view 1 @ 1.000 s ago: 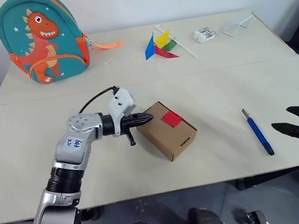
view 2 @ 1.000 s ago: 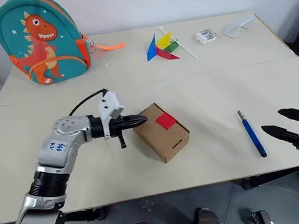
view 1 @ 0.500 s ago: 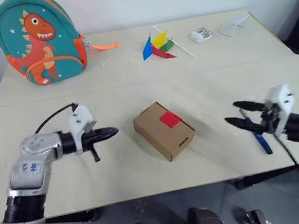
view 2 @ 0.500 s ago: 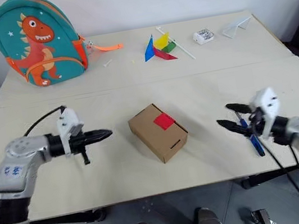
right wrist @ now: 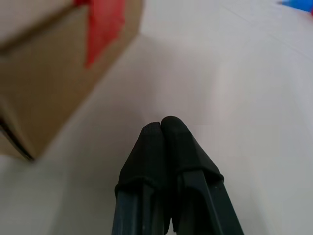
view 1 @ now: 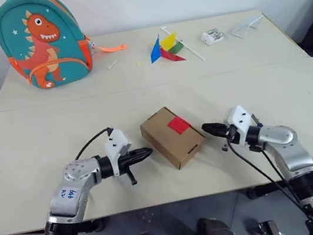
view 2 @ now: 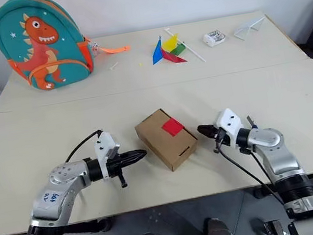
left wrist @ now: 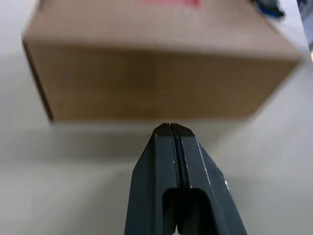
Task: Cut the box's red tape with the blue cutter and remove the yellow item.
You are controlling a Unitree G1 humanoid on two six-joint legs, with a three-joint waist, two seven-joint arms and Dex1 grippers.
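Left gripper [view 1: 144,153]: fingers pressed together, empty; it has dropped back to just beside the box's left side.
Box [view 1: 169,142]: brown, flaps closed, mid-table [view 1: 141,96] toward the front edge.
Red tape [view 1: 178,124]: uncut patch over the seam.
Right gripper [view 1: 207,127]: swung in from the table's right edge and closed on nothing, beside the box's right end.
Blue cutter [right wrist: 299,3]: left on the table, so cutting probably cannot start yet.

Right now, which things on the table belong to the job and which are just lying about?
Job: brown cardboard box; its red tape patch; slim blue cutter, mostly under the right arm.
Lying about: teal dinosaur backpack; multicoloured pinwheel; small white packet; clear plastic piece.
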